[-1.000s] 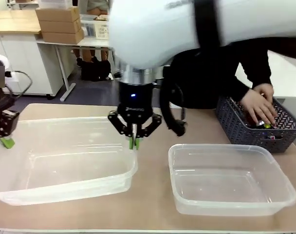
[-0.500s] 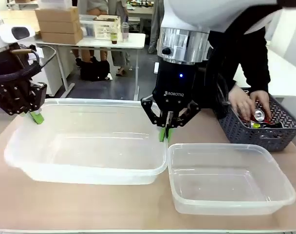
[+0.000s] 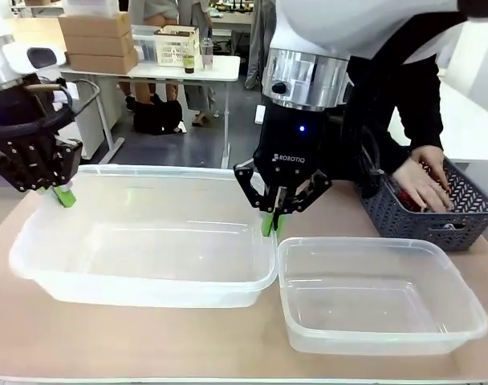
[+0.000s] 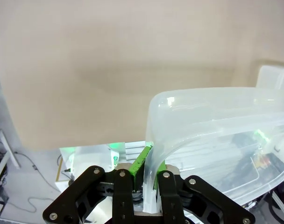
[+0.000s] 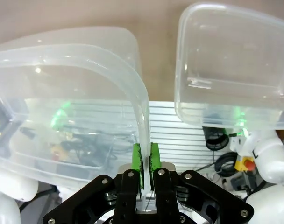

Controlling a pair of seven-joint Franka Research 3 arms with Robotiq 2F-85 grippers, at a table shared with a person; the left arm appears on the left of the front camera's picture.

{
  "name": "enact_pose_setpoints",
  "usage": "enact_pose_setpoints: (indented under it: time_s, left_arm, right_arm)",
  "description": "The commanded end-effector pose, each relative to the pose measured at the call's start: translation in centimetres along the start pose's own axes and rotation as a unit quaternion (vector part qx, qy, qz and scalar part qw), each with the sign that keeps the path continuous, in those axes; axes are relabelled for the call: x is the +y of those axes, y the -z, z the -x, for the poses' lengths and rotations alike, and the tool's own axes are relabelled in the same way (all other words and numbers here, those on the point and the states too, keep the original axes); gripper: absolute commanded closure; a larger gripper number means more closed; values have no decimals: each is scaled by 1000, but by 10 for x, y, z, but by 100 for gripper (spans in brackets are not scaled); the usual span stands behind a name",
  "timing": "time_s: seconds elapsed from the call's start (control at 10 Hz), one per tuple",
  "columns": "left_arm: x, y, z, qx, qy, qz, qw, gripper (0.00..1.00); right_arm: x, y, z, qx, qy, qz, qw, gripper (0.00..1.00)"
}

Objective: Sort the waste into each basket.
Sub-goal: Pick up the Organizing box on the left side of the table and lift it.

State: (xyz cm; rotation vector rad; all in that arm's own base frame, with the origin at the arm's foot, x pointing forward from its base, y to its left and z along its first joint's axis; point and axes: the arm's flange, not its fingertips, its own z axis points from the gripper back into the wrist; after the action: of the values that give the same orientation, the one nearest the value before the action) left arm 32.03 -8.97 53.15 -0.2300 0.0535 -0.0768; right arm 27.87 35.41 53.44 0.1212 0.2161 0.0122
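Across the beige tabletop [image 3: 148, 345], our left tool [image 3: 62, 195] clamps the far-left rim of the larger tub [image 3: 148, 257] and our right tool [image 3: 267, 223] its right rim, beside the smaller tub [image 3: 380, 309].

Cardboard boxes [image 3: 98, 40] on a white desk [image 3: 197, 70], dark grey floor [image 3: 180, 151] behind

tan table [image 3: 148, 337]; small clear tub [image 3: 372, 337] at front right; dark grey basket [image 3: 404, 216] behind it
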Motion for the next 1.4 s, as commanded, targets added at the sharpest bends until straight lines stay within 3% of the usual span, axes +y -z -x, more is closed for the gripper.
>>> enact_pose_setpoints:
  time_s: [0.0,0.1,0.4,0.6,0.7,0.9,1.0,1.1,1.3]
  left_arm:
    - [-13,-3,-22,-9,-28,36,999,94]
    - [-27,-2,-41,3,-25,61,998,94]
    - [-84,16,-94,52,1,48,997,94]
    - [-118,38,-122,72,1,26,997,94]
    - [-130,45,-132,68,-7,35,997,94]
    - [-138,55,-137,81,-10,58,995,94]
    - [-116,58,-132,75,6,14,997,94]
    - [-116,58,-132,75,6,14,997,94]
    - [-116,58,-132,75,6,14,997,94]
  right_arm:
    - [-14,-2,-21,0,0,-10,1000,92]
    - [-24,-3,-33,0,16,5,1000,92]
    - [-70,-11,-60,-5,6,-8,1000,92]
    - [-109,-6,-73,-32,-17,-29,999,92]
    - [-120,-1,-80,-20,-20,-24,999,92]
    - [-134,8,-99,-71,-16,-50,996,92]
    - [-131,12,-104,-76,2,-69,995,92]
    - [-143,-4,-95,-30,5,-9,999,92]
    - [-143,-4,-95,-30,5,-9,999,92]
